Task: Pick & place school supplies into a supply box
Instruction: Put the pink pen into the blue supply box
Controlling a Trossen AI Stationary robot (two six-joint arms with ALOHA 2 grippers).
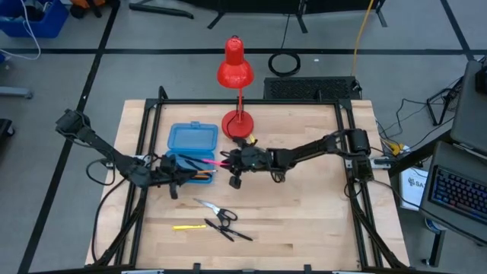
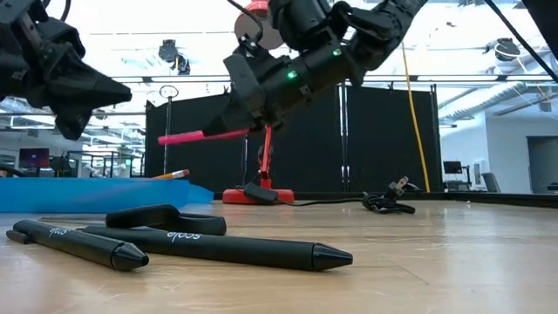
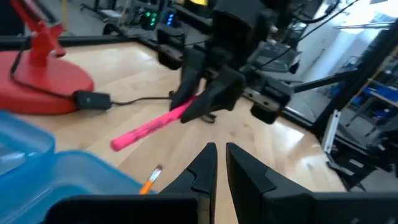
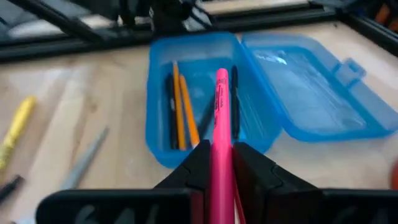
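Note:
The open blue supply box [image 1: 192, 144] lies left of centre, its tray [image 4: 193, 106] holding orange pencils and black pens, its lid [image 4: 317, 87] flat beside it. My right gripper [image 1: 233, 161] hovers at the tray's right side, shut on a pink marker [image 2: 196, 136]. My left gripper [image 3: 221, 165] waits shut and empty at the box's near edge. Scissors [image 1: 217, 213], a yellow stick [image 1: 189, 226] and black pens [image 2: 218, 249] lie on the table nearer the front. My right gripper pinches the pink marker's rear part [image 4: 221, 140] between its two fingers, the marker lying along them and sticking out past their tips. The fingers come from the table's right, slanting slightly down. The marker is lifted clear, nearly level, its free end [image 3: 119, 143] toward the box.
A red desk lamp [image 1: 236, 72] stands behind the box, base [image 1: 238, 123] on the table, its black cord [image 2: 384, 202] trailing right. Black frame rails [image 1: 346, 152] border the table. Bare wood lies at the right and near right.

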